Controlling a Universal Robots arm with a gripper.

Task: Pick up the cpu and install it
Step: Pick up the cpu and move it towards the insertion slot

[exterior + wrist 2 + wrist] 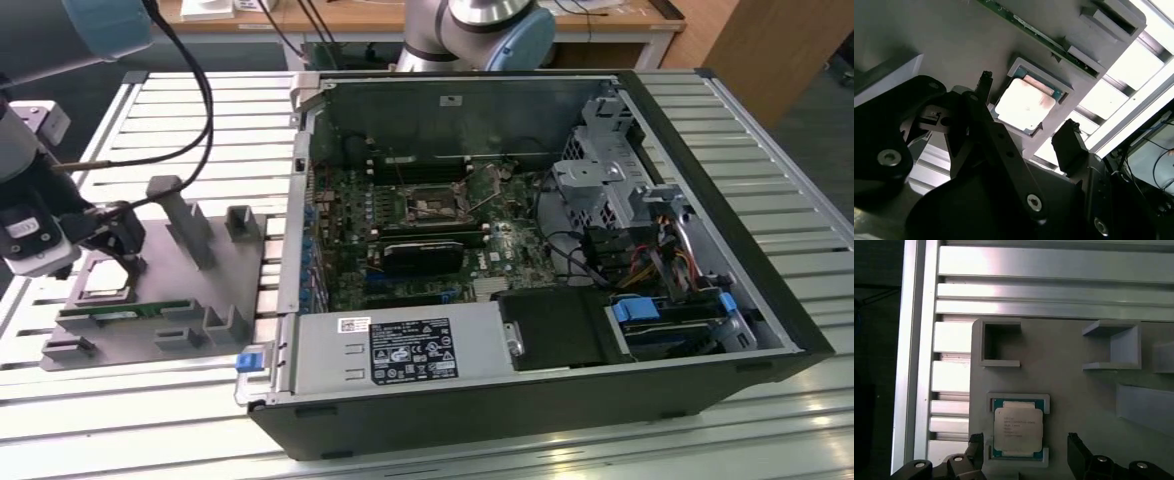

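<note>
The cpu [1018, 428] in its pocket, the gripper [1024, 450] open astride it.
In the exterior view the gripper partly covers the cpu, and whether the fingers [1077, 452] touch it cannot be told. It lies flat in a rimmed pocket [1040, 401] of the grey fixture plate [1074, 385] on the slatted worktop [1054, 270], toward the exterior view's left of the open computer case [534, 250]. It has a pale silver square top and a thin green edge.
</note>
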